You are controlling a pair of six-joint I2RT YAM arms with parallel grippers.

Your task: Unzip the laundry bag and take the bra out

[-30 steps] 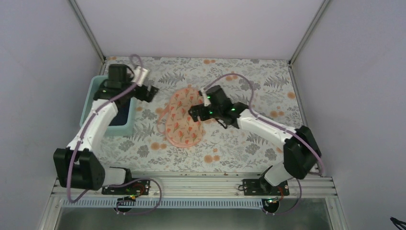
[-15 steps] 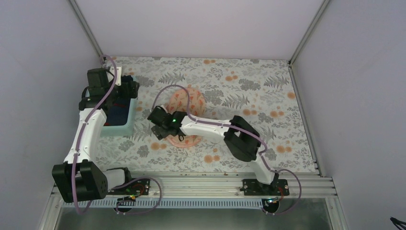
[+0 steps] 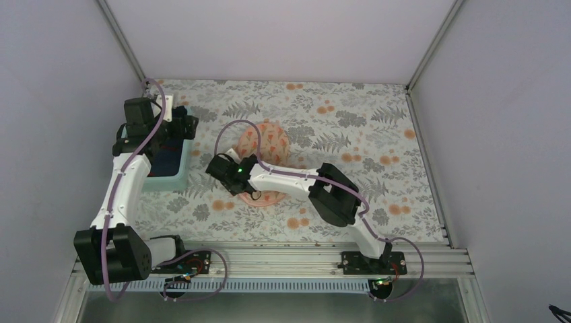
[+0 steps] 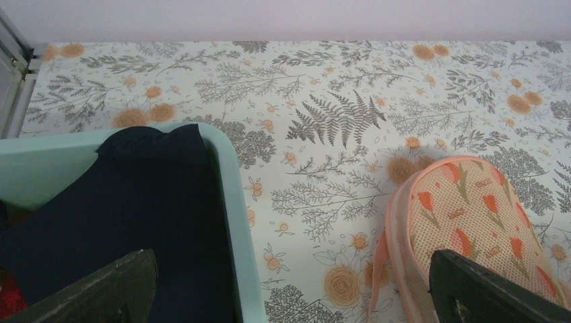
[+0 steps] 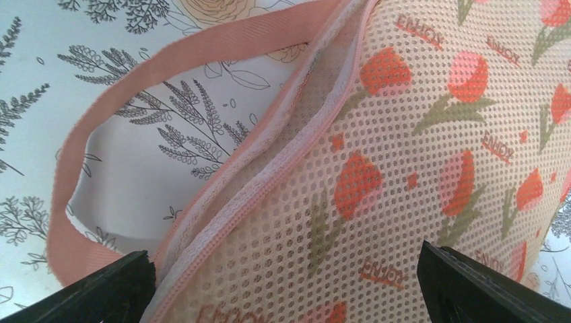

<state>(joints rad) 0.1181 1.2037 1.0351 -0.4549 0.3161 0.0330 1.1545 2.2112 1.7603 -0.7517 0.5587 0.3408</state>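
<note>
The laundry bag [image 3: 273, 140] is a peach mesh pouch with orange-red flowers, lying flat mid-table. In the right wrist view it [image 5: 417, 155] fills the frame, with its zipper seam [image 5: 269, 176] and pink loop [image 5: 67, 168] at the left. My right gripper [image 3: 223, 172] [image 5: 286, 282] is open, low over the pouch's left edge beside the seam, holding nothing. My left gripper [image 3: 184, 128] [image 4: 289, 276] is open and empty, over the teal bin's right rim, with the pouch [image 4: 471, 215] to its right. The bra is not in view.
A teal plastic bin [image 3: 172, 180] [image 4: 232, 202] stands at the left and holds dark navy clothing [image 4: 135, 215] with a bit of red [image 4: 7, 303]. The table has a floral cover [image 3: 350, 121]. White walls and metal posts close in the back and sides.
My right arm has swung left across the pouch, and its gripper now sits at the pouch's left edge. My left gripper has drawn back left to the bin's rim.
</note>
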